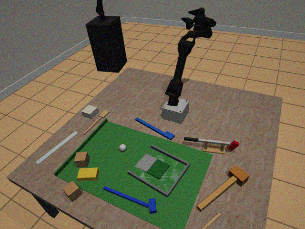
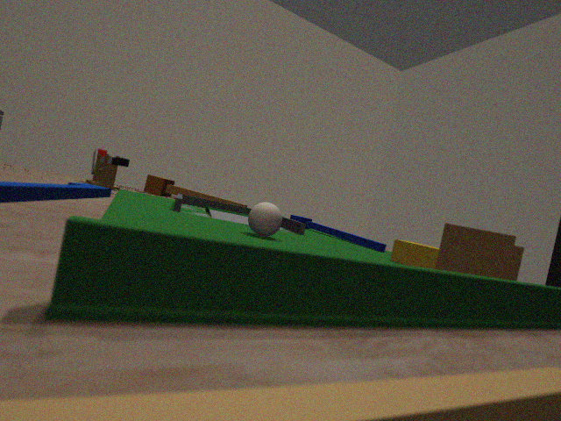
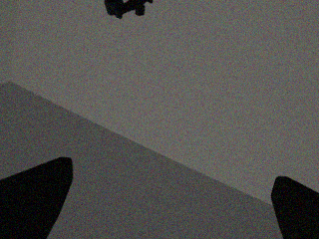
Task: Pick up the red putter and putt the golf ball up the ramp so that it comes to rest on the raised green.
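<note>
The red putter [image 1: 214, 141] [image 2: 102, 153] has a black grip, a grey shaft and a red head, and lies across a small wooden stand [image 1: 213, 148] [image 2: 104, 174] beside the mat's far right corner. The white golf ball [image 1: 122, 148] [image 2: 265, 219] rests on the green mat [image 1: 106, 138] [image 2: 145, 222]. The grey ramp [image 1: 146, 162] rises to the dark green raised green [image 1: 158, 168], with grey rails [image 1: 169, 154] around it, open towards the ball. My gripper [image 1: 185, 15] [image 3: 173, 178] is open and empty, raised high above the table behind the mat, far from the putter.
A blue putter [image 1: 151, 127] lies behind the mat, another blue one [image 1: 127, 196] on its front part. A yellow block [image 1: 88, 173] and two brown blocks [image 1: 82, 159] [image 1: 72, 191] are at the left. A wooden mallet [image 1: 218, 192] lies right. A green wall [image 1: 81, 147] edges the mat.
</note>
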Controlling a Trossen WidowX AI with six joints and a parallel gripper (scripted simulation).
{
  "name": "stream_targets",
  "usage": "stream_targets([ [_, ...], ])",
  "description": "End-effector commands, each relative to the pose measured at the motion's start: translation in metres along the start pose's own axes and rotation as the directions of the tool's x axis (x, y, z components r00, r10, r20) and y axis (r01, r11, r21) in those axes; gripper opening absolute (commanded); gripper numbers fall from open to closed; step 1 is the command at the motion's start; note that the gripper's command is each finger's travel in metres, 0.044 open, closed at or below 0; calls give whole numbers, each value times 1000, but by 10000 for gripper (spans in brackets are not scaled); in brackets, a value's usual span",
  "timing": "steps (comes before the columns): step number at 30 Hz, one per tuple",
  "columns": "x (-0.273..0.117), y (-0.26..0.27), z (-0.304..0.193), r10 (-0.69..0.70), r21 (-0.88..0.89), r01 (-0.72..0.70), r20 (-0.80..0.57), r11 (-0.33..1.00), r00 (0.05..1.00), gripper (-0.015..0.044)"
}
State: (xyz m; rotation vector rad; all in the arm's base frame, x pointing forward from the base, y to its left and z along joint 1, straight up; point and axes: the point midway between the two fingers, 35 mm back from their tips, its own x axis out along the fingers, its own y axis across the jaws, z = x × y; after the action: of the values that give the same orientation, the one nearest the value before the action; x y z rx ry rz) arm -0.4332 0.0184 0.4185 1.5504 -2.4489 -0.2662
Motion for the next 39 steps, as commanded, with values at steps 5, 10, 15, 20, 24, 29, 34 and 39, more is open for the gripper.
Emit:
stream_targets([
  [5, -26, 17, -6, 129, 129, -121, -59, 984, 990, 440],
  [10, -97, 48, -1, 347, 329, -314, -47, 891, 937, 440],
  [15, -156, 62, -5, 525, 505, -433, -47, 746, 850, 440],
  [20, -237, 69, 2, 712, 650, -537, -8, 537, 702, 440],
  [24, -301, 64, 9, 834, 757, -553, 20, 348, 552, 440],
  [29, -385, 42, 18, 940, 845, -523, 79, 113, 331, 440],
  [34, -454, 7, 27, 983, 918, -387, 142, -87, 117, 440],
  [39, -494, -21, 33, 983, 943, -278, 185, -183, -20, 440],
])
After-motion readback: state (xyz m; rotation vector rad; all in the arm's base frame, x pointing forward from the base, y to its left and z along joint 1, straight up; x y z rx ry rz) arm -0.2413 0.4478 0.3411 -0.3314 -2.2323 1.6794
